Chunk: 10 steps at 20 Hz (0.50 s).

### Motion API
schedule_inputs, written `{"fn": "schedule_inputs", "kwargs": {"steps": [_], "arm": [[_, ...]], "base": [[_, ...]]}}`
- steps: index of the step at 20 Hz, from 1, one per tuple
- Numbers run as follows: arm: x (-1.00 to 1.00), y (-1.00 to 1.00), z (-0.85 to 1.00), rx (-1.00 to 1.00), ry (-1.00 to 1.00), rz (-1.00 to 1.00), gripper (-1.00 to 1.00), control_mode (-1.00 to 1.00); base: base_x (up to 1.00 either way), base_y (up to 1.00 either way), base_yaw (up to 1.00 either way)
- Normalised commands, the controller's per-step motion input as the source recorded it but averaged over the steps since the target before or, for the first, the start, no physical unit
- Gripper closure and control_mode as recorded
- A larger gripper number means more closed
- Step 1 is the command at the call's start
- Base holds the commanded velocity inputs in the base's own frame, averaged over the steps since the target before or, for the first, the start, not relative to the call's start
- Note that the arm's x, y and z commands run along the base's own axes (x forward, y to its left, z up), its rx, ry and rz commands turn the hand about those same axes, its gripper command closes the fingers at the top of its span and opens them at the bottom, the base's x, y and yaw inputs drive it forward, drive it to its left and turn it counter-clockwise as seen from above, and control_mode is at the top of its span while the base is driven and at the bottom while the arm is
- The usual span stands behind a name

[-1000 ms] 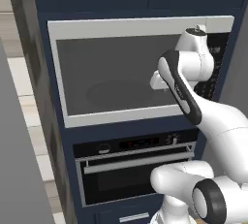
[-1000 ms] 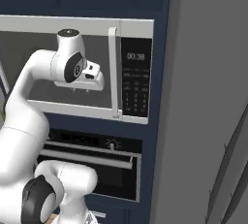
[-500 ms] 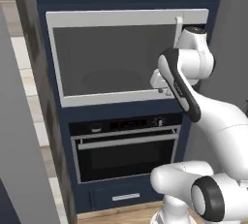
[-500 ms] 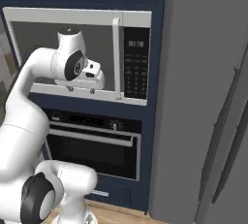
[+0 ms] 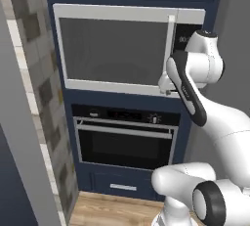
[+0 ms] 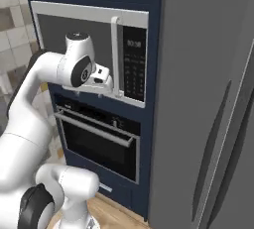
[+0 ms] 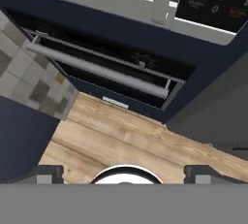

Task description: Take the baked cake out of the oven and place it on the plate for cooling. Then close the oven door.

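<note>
Black oven (image 5: 126,139) sits below the microwave (image 5: 117,49) with its oven door (image 5: 125,144) seemingly shut, while my gripper (image 6: 104,77), jaws wide and empty, hangs high beside the microwave handle (image 6: 115,57), which I risk grabbing by mistake.

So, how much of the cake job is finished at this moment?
Done: nothing visible yet. The oven door is shut, its handle untouched. In hand: the open gripper holds nothing, up beside the microwave. Left: open the oven, move the cake, close the door.

Black oven (image 5: 126,139), silver handle (image 5: 125,128); grey microwave door (image 5: 113,50); navy cabinets (image 5: 128,187).
</note>
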Motion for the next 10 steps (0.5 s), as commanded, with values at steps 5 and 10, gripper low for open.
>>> {"fn": "schedule_inputs", "kwargs": {"steps": [5, 10], "arm": [[0.0, 0.0, 0.0, 0.0, 0.0, 0.0, -1.0, 1.0], [0.0, 0.0, 0.0, 0.0, 0.0, 0.0, -1.0, 1.0]], "base": [[0.0, -0.82, 0.67], [0.0, -0.86, 0.63]]}}
